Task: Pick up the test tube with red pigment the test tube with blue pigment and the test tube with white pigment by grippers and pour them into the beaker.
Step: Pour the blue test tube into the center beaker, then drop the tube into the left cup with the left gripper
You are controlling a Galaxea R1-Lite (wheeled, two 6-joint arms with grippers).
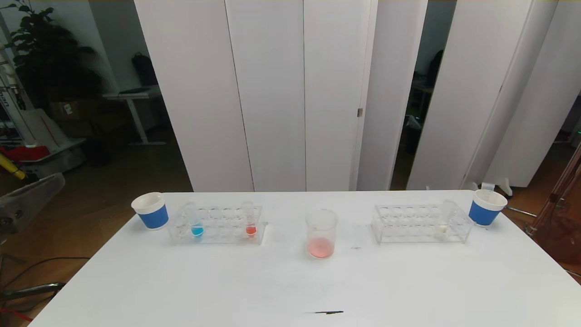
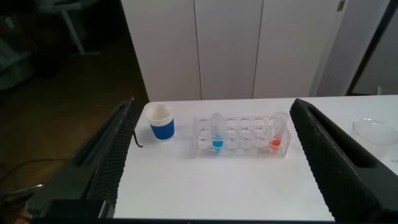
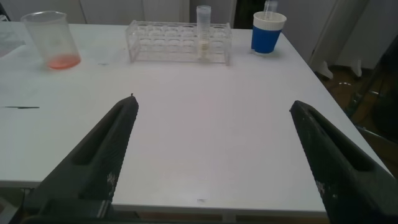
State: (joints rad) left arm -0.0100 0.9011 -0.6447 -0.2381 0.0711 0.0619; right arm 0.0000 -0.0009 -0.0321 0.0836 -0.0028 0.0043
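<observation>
At table centre, clear cylindrical beaker [image 1: 321,233]

The table [image 1: 290,281] is seen from above by the head camera; each rack (also visible overhead) is faced low by a wrist camera.

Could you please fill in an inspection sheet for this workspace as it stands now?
Surface: white table, dark streak near front edge.
Job's things: beaker at centre holds red liquid; blue tube and red tube upright in left rack; white tube upright in right rack.
Clutter: blue-sleeved paper cups at both far corners.
Claws: left claw and right claw open, holding nothing, short of the racks.
Cables: on the floor, left.
Surroundings: white partition panels, plant.
</observation>
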